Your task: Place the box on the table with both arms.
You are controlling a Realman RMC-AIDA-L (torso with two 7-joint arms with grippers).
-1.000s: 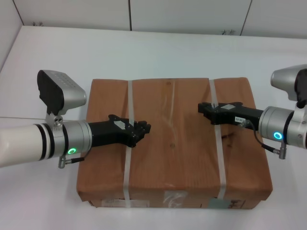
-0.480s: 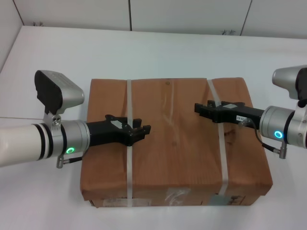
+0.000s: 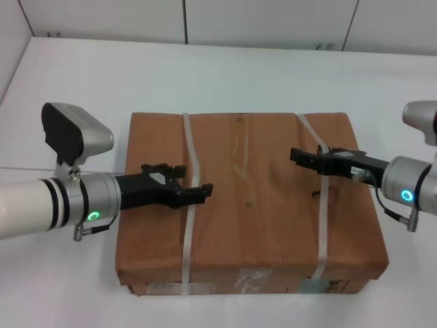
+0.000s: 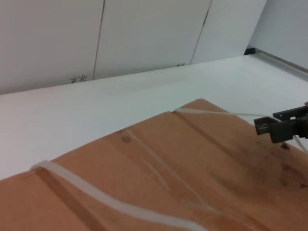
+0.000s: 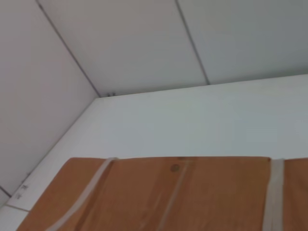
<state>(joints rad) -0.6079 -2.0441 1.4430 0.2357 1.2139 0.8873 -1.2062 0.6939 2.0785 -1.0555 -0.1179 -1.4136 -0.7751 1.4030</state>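
Note:
The brown cardboard box lies flat on the white table, with two whitish straps and labels on its front side. My left gripper hovers open just above the box top, at the left strap, holding nothing. My right gripper hovers open over the right strap, also empty. The box top and both straps also show in the left wrist view, with the right gripper farther off. The right wrist view shows the box top.
White wall panels stand behind the table's far edge. Bare tabletop surrounds the box on the far side and to both sides. The box's front edge lies close to me.
Both arms have drawn back outward, the left gripper to the left and the right gripper to the right. The left fingers have come off the strap. The box has stayed almost still.

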